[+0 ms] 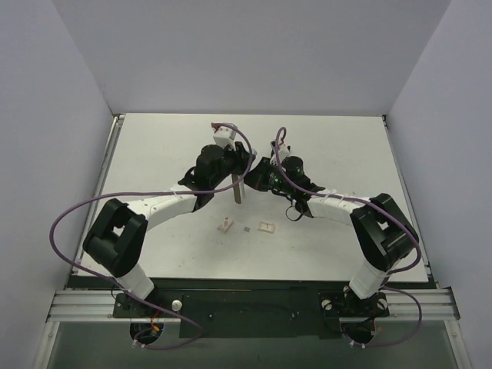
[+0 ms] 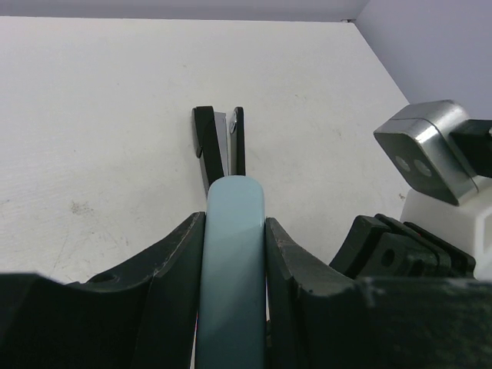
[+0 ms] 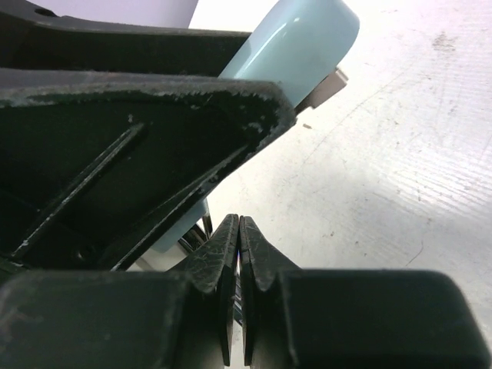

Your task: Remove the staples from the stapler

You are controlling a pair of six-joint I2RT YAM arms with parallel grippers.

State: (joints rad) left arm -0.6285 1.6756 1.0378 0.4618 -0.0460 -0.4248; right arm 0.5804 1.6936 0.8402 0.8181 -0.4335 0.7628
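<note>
Your left hand (image 2: 234, 224) is clenched on the light-blue bar (image 2: 233, 261) of the stapler, one finger pressed against each long side of it. Something black (image 2: 219, 146) shows just past the far end of that bar in the left wrist view: two slim black halves standing slightly apart, with the silvery strip between them. You cannot tell from these views whether the bar and the black part are joined. From above, the stapler (image 1: 240, 188) is above the middle of the counter (image 1: 323, 146), between your two hands, and points toward the near edge. Your right hand (image 3: 240, 224) is clenched shut with its fingertips pressed flat together and nothing visible between them. It is just to the right of the left hand, whose dark finger and the pale bar fill the upper part of the right wrist view. A few small pale pieces (image 1: 267, 227) lie on the counter, nearer than both hands
</note>
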